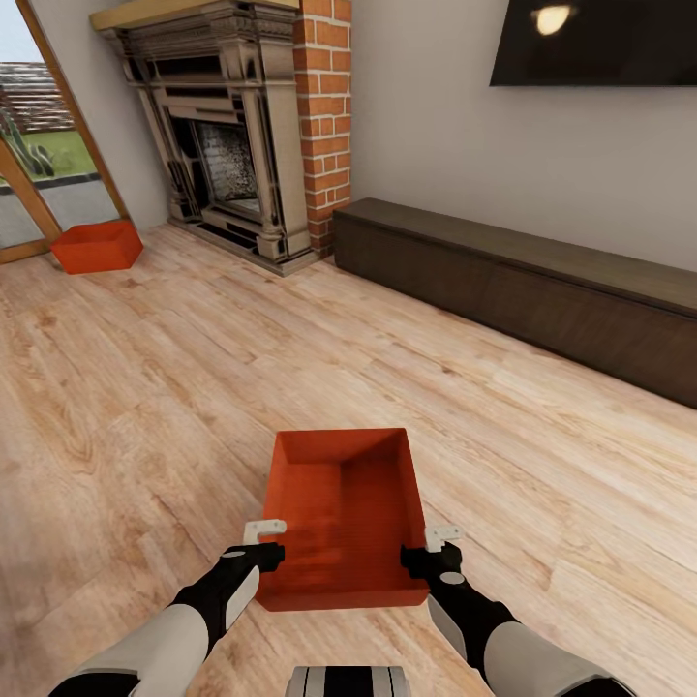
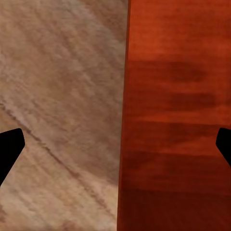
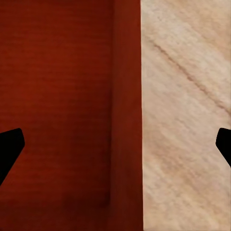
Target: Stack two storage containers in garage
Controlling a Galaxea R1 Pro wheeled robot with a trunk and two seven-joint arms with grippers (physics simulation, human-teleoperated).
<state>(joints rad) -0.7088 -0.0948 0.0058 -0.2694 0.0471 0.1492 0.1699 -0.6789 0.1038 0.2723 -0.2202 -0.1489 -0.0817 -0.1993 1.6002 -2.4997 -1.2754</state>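
Pickup step, in the living room: left claw (image 1: 263, 543) and right claw (image 1: 432, 546) both spread, straddling the near bin's (image 1: 344, 508) side walls (other bin (image 1: 97, 246) by the fireplace (image 1: 232, 145)). Next: clamp both, lift level.

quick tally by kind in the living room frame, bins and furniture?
Red-orange bins: 2, near bin and far bin
Fireplace: 1
Low dark cabinet: 1
TV: 1
Total: 5
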